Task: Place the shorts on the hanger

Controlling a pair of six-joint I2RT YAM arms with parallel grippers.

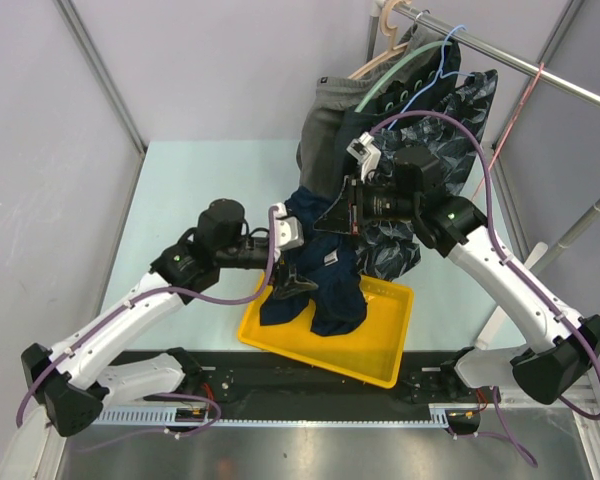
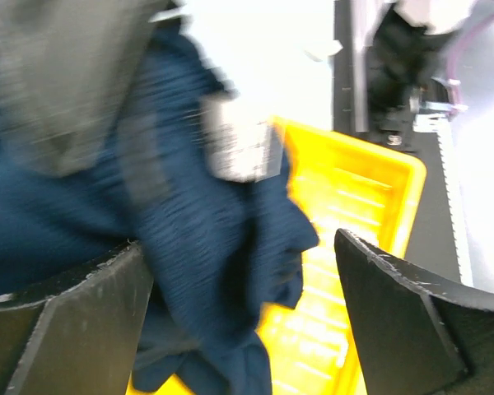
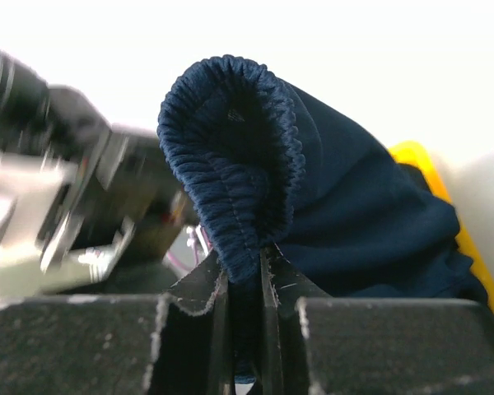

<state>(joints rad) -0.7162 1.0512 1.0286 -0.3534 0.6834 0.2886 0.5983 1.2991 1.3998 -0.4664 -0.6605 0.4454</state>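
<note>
The dark navy shorts [image 1: 320, 275] hang from my right gripper [image 1: 332, 217], which is shut on the ribbed waistband [image 3: 230, 164]. Their legs droop into the yellow tray [image 1: 385, 345]. A small white label [image 2: 239, 148] shows on the fabric. My left gripper [image 1: 298, 285] is open beside the hanging shorts. In the left wrist view the blurred navy cloth [image 2: 189, 247] lies between and beyond the wide-apart fingers [image 2: 412, 321]. The thin pink-red hanger [image 1: 515, 110] hangs from the rail at the far right, away from both grippers. Its clips do not show.
On the metal rail [image 1: 570, 85] hang a beige hanger [image 1: 378, 45], a mint-green hanger [image 1: 400, 75] with black shorts [image 1: 330, 110], and a blue wire hanger [image 1: 442, 55] with patterned shorts [image 1: 460, 130], right behind my right arm.
</note>
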